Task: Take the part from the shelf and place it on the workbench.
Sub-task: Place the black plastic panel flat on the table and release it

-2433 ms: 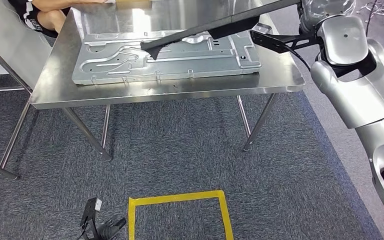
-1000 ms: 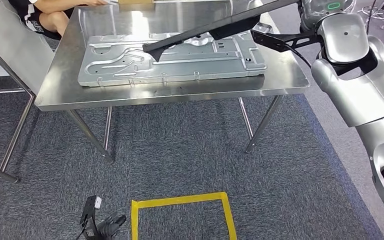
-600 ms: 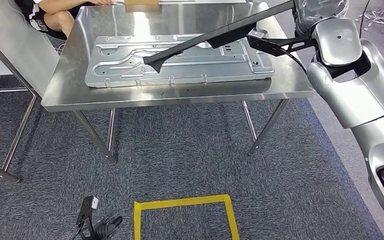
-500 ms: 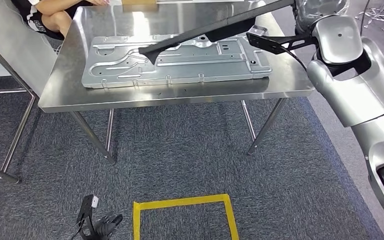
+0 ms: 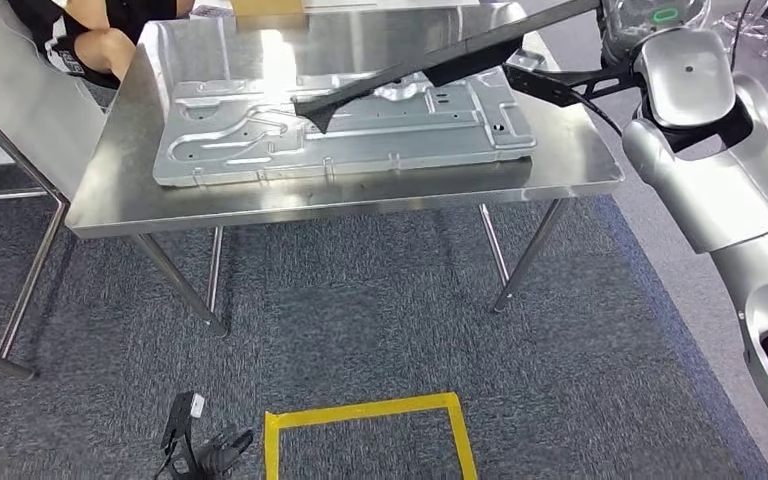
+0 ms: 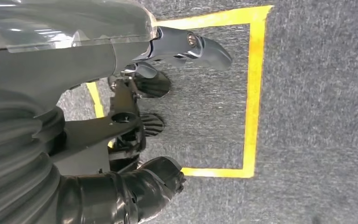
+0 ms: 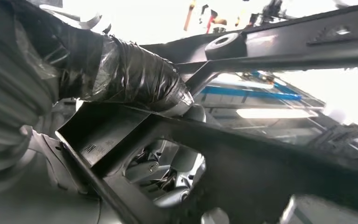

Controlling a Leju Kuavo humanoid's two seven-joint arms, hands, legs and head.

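The part is a long black bar-shaped frame (image 5: 430, 65). It hangs slanted above the steel workbench (image 5: 360, 195), its lower tip over a silver stamped metal panel (image 5: 340, 130) that lies flat there. My right arm reaches in from the right, and my right hand (image 7: 135, 79) grips the black part (image 7: 284, 51), with the tape-wrapped thumb pressed over its edge. My left hand (image 6: 168, 112) hangs low over the carpet, thumb and fingers apart, holding nothing.
A person (image 5: 80, 30) sits at the workbench's far left corner, with a cardboard box (image 5: 265, 6) at the far edge. A yellow tape square (image 5: 370, 410) marks the grey carpet in front of the bench. A slanted steel panel (image 5: 20, 90) stands at the left.
The whole picture sways a little left and right, so the camera has moved. The black part stays in my right hand above the panel, its tip now slightly further right over it.
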